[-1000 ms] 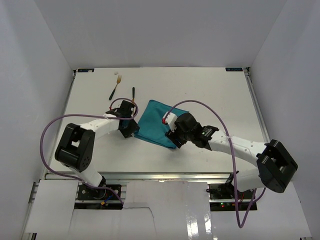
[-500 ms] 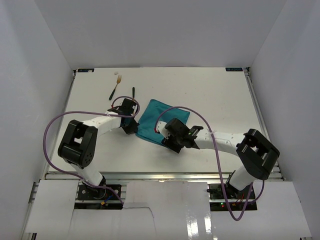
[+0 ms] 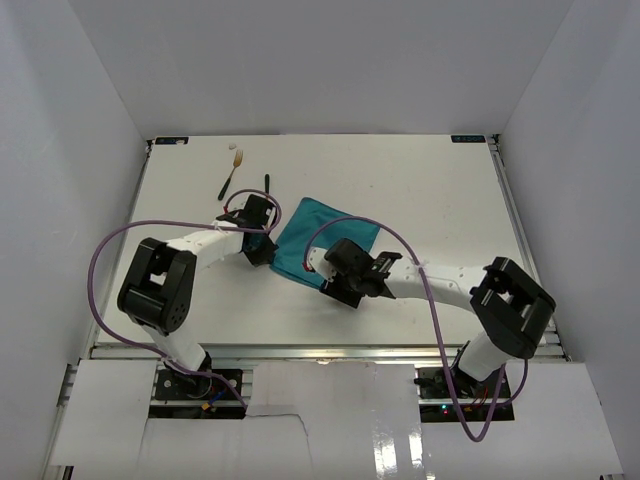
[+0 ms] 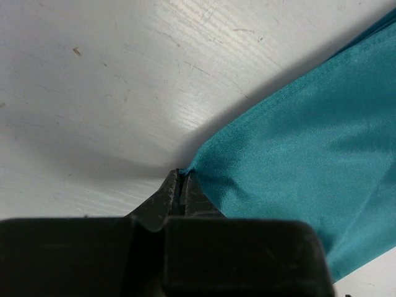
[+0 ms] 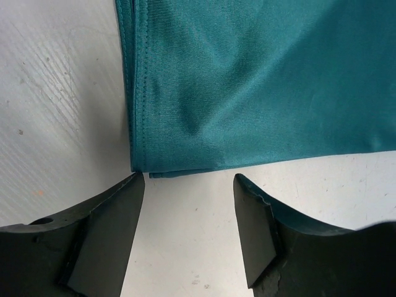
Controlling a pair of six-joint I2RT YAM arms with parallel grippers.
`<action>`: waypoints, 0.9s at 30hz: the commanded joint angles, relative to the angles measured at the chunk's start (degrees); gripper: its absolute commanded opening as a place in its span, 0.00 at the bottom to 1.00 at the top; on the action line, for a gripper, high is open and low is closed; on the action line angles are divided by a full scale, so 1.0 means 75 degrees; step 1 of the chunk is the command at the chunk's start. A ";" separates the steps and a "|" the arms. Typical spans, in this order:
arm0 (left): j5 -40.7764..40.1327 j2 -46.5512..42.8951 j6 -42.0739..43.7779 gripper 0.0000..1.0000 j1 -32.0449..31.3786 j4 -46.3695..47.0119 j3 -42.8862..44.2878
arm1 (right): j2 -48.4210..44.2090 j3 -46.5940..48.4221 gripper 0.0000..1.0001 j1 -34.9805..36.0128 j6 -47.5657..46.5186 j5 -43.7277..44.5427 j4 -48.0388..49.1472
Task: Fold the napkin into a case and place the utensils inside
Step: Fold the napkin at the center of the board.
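The teal napkin point(image 3: 320, 240) lies folded on the table near the middle. My left gripper point(image 3: 258, 250) is shut on the napkin's left corner point(image 4: 204, 162), low over the table. My right gripper point(image 3: 338, 288) is open, with the folded near corner of the napkin point(image 5: 185, 124) just ahead of its fingertips point(image 5: 133, 185), apart from the cloth. The fork point(image 3: 231, 172) with its pale gold head and the knife point(image 3: 268, 187), seen as a dark slim piece, lie at the far left, beyond the left gripper.
A small white crumb point(image 3: 231, 146) lies by the far edge. White walls enclose the table on three sides. Purple cables loop above both arms.
My right gripper has moved left along the napkin's near edge and drawn back off the cloth. My left gripper has shifted slightly up and right at the napkin's left corner. The napkin looks about as wide as before.
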 commanded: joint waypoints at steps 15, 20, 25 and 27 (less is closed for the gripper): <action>-0.0488 0.0096 0.0374 0.00 0.0002 -0.0063 0.0622 | 0.1413 0.1019 0.41 0.0229 -0.0560 0.0262 -0.0260; -0.0640 0.0026 0.0315 0.00 0.0002 -0.0109 0.0598 | 0.1319 0.0950 0.12 0.0240 -0.0490 0.0075 -0.0342; -0.0874 -0.0079 0.0245 0.00 0.0038 -0.0320 0.0727 | 0.0957 0.0739 0.08 0.0229 -0.0361 -0.0534 -0.0155; -0.0886 -0.0161 0.0210 0.00 0.0038 -0.0402 0.0727 | 0.0746 0.0657 0.08 0.0229 -0.0303 -0.0979 0.0089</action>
